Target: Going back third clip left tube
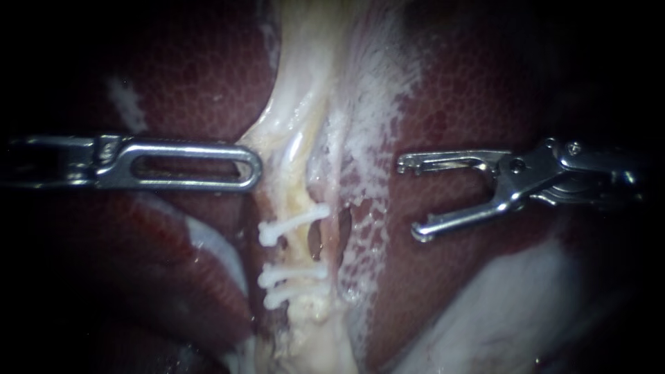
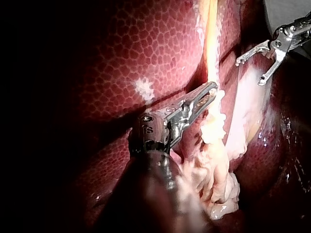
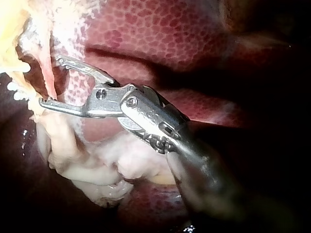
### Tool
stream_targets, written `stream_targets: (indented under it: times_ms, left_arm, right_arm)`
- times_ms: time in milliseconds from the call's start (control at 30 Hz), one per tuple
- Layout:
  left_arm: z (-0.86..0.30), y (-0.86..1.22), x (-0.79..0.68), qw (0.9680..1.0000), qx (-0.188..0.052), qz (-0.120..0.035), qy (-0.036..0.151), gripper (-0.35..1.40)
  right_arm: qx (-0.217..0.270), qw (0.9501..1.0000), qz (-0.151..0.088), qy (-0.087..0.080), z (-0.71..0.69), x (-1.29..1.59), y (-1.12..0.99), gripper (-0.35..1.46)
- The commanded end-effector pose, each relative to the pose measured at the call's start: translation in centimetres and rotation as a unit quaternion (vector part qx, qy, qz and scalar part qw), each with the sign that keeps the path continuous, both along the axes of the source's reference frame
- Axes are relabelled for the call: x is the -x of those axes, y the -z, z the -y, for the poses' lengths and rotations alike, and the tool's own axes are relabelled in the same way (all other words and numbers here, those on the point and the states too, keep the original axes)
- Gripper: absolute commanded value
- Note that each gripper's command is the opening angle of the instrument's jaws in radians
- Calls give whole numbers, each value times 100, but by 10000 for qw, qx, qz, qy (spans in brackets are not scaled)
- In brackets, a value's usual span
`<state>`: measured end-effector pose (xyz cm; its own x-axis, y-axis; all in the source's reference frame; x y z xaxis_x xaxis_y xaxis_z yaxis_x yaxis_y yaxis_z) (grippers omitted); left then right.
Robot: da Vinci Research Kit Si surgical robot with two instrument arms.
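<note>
The pale left tube (image 1: 303, 201) runs down the middle of the endoscope view and carries three white clips: one higher (image 1: 294, 221), two close together lower (image 1: 291, 273) (image 1: 282, 296). A thinner pinkish tube (image 1: 332, 232) lies just to its right. My left instrument (image 1: 251, 166), with a slotted jaw, has its jaws shut on pale tissue (image 2: 214, 99) at the tube's left edge, above the clips. My right instrument (image 1: 410, 199) stands apart to the right of both tubes, jaws wide open and holding nothing; it also shows in its wrist view (image 3: 51, 80).
Dark red liver (image 1: 194, 76) lies on both sides of the tubes. White frayed tissue (image 1: 374, 104) spreads right of them. A pale lump of tissue (image 3: 97, 165) sits under my right instrument. My right instrument (image 2: 250, 73) shows beyond the left one.
</note>
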<state>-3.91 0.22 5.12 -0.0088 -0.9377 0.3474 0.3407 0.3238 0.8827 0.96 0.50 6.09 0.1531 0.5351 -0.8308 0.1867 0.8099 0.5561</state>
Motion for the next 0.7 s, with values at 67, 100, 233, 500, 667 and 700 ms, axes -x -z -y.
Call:
stream_targets:
  times_ms: [67,100,233,500,667,700]
  left_arm:
    - [0,0,0,10000,1,-2,4,-35]
    - [0,0,0,10000,1,-3,4,-35]
    - [0,0,0,10000,2,-3,4,-35]
    - [0,-2,1,10000,5,-3,4,-35]
    - [-1,-6,1,10000,8,-3,2,-35]
    - [-1,-7,1,10000,10,-5,4,-35]
  right_arm:
    - [23,10000,17,-22,1,1,0,60]
    - [23,10000,27,-37,1,1,1,60]
    - [83,10000,32,-26,2,4,2,60]
    - [83,10000,34,-8,5,8,5,60]
    - [84,10000,35,-4,6,9,5,60]
    - [85,10000,35,-4,6,9,5,60]
